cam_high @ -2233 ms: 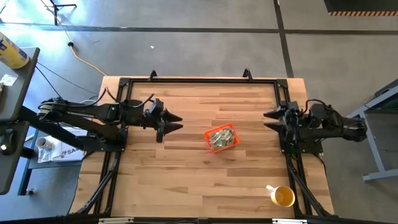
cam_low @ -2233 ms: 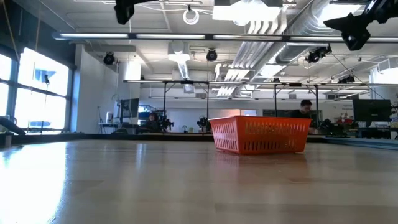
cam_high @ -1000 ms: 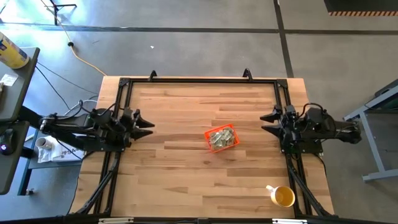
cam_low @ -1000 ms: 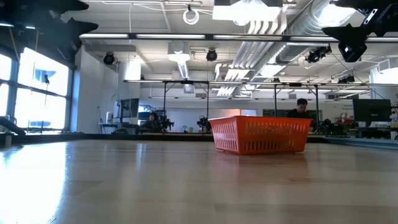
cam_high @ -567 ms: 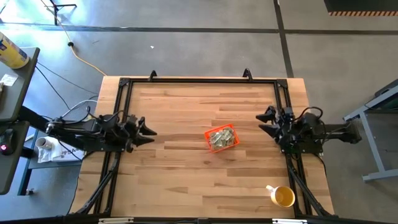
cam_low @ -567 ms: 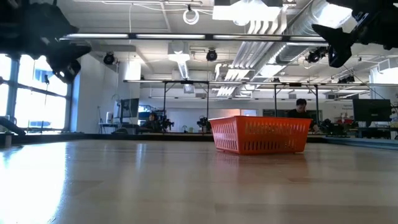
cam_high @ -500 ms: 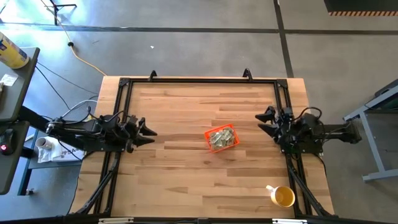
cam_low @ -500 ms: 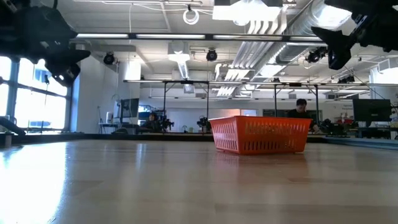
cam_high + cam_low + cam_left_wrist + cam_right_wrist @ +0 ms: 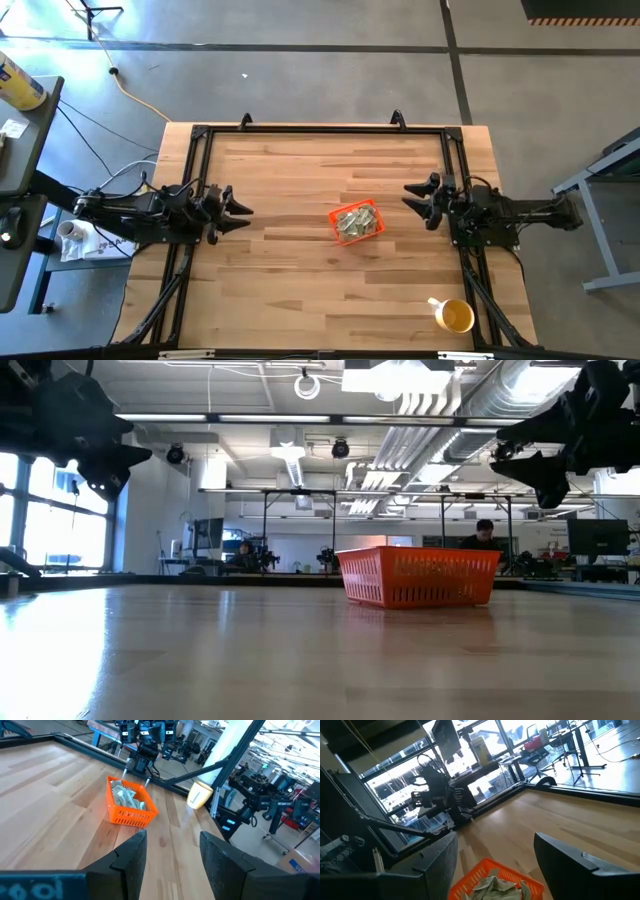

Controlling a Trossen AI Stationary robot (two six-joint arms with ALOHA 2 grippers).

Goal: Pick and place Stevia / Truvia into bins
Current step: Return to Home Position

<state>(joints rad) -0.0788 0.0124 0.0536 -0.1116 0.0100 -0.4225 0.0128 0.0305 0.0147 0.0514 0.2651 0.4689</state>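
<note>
The orange bin point(image 9: 356, 222) stands on the wooden table near its middle and holds a heap of pale green and white sweetener packets point(image 9: 353, 223); it also shows in the low view point(image 9: 417, 577), the left wrist view point(image 9: 129, 802) and the right wrist view point(image 9: 492, 882). My left gripper point(image 9: 240, 212) is open and empty, above the table's left side, pointing toward the bin. My right gripper point(image 9: 412, 196) is open and empty, above the table's right side, pointing toward the bin.
A yellow-and-white cup point(image 9: 453, 315) stands near the table's front right corner. A black frame point(image 9: 320, 130) runs along the table's far edge and both sides. Bare wood lies all around the bin.
My left gripper has moved away from the bin and lowered, staying open. My right gripper has moved toward the table's left, toward the bin, and lowered, staying open. The bin and packets have not moved.
</note>
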